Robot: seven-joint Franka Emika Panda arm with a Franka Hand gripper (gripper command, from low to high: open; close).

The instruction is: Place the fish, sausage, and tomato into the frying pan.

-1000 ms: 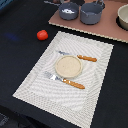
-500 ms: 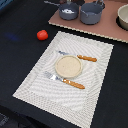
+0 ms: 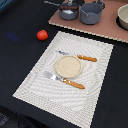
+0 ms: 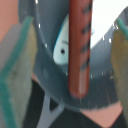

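In the wrist view my gripper [image 4: 70, 55] is open over the dark grey frying pan [image 4: 45, 75], with its padded fingers [image 4: 17, 70] wide apart on either side. The reddish-brown sausage [image 4: 79, 50] lies lengthwise between them, touching neither finger. The white fish [image 4: 62, 42] lies in the pan, partly under the sausage. In the exterior view the frying pan [image 3: 68, 11] stands at the back on the tan board, with something white inside. The red tomato [image 3: 42, 34] sits on the black table at the exterior view's left, far from the pan. The gripper is cut off at that view's upper edge.
A taller grey pot [image 3: 92, 13] stands right beside the pan, and a beige-rimmed bowl [image 3: 123, 16] is at the far right of the board [image 3: 107, 30]. On the striped placemat [image 3: 70, 95] lie a tan plate [image 3: 68, 66], an orange-handled knife [image 3: 86, 58] and an orange-handled fork [image 3: 70, 82].
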